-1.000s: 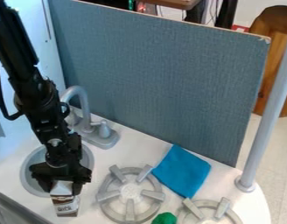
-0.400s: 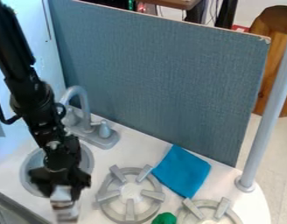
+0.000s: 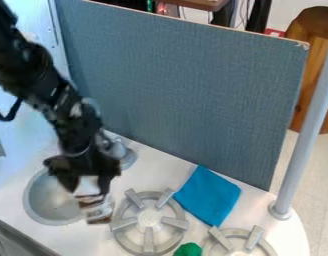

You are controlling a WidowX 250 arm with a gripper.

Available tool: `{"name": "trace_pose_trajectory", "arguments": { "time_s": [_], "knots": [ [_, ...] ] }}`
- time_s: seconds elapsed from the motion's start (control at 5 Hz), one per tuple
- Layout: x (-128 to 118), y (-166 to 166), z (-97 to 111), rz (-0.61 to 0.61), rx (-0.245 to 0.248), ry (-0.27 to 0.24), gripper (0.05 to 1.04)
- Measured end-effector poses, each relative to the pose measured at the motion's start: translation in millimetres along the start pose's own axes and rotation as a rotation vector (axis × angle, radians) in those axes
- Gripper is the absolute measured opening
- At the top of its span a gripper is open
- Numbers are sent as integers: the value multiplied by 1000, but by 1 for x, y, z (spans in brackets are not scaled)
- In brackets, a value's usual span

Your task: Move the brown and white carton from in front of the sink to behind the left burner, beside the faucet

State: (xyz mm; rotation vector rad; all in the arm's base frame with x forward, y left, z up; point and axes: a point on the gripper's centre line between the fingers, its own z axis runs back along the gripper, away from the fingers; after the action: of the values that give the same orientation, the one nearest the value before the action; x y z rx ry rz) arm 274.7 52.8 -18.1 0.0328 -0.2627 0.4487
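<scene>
Black, the tool point(image 3: 87, 181) is clamped on a small white-and-brown carton point(image 3: 94, 201).

I am holding a small carton point(image 3: 93, 202) in the gripper point(image 3: 89, 188), which is gripping it by its upper part. The carton is showing a white top and, lower down, brown and whitish bands with print that is blurring too much to make out. It is standing roughly upright but leaning slightly, its lower end pointing toward the lower right of my view. I am seeing it between the round sink point(image 3: 28, 202) and the nearer burner point(image 3: 149, 218), its bottom end appearing just beside the burner's ring.
</scene>
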Motion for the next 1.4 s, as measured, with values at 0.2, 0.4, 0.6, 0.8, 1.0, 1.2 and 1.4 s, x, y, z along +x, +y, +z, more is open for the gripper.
{"name": "trace_pose_trajectory", "arguments": {
  "time_s": [0.2,0.4,0.6,0.8,1.0,1.2,1.4],
  "knots": [
    [29,-10,4,28,-4,-27,814],
    [62,-17,-16,82,30,-6,814],
    [90,-23,-35,114,57,-5,814],
    [112,-30,-54,126,65,5,814],
    [125,-35,-69,132,63,8,814],
    [130,-47,-87,127,56,39,814],
    [133,-58,-99,107,24,61,814]
  ]
}}
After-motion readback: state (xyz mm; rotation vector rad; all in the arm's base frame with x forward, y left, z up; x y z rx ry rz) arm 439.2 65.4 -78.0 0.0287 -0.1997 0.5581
